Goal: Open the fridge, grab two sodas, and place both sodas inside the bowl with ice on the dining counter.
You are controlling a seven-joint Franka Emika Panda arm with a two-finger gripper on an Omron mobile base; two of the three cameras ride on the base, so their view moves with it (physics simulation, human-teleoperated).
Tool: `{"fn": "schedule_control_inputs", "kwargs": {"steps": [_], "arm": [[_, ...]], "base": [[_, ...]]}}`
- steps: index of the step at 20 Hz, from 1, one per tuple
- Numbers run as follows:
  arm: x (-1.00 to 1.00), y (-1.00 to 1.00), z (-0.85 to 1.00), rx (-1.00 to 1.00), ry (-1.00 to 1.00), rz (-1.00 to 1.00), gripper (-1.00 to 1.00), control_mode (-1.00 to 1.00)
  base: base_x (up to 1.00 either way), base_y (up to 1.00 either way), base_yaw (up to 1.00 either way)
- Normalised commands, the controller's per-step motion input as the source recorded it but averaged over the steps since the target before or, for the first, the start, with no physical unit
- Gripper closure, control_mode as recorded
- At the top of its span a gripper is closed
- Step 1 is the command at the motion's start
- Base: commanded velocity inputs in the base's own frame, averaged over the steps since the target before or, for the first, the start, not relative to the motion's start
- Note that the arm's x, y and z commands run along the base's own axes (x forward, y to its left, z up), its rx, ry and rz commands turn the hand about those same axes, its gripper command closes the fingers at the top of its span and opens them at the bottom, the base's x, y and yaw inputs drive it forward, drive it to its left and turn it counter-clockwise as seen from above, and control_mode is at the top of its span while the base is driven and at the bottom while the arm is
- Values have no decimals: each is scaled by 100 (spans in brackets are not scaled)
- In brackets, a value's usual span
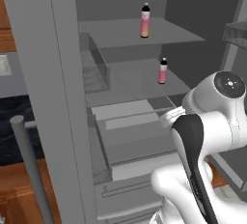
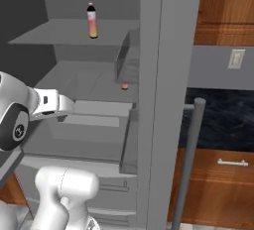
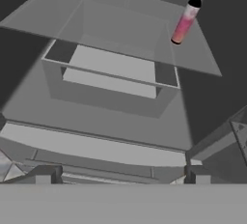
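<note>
A: Where was the arm (image 1: 202, 136)?
B: It rose from the lower right of the left base view, its wrist bent forward.
A: And the gripper (image 3: 120, 175)?
B: Its fingertips (image 3: 44, 175) stood wide apart, holding nothing.

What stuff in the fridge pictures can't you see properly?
- Lower soda: in the right base view just its pink bottom peeks out; a door bin covers the rest.
- Fridge: its bottom drawers in the left base view are partly hidden by the robot's arm and cut off by the lower edge.
- Upper soda: any label is too small to read.
- End effector: in the hand view just the fingertips poke up, spread wide.
</note>
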Motion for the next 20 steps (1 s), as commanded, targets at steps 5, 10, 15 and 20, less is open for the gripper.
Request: {"fn": "schedule_control_inputs", "kwargs": {"steps": [5,10,15,20], "arm": [[0,0,0,0,0,0,-100,100],[0,0,0,0,0,0,-100,100],[0,0,0,0,0,0,-100,100],[2,-1,-8,0,-19,2,-100,-100]], "base": [[64,-1,10],[84,0,1],[82,1,0],[5,1,0]]}}
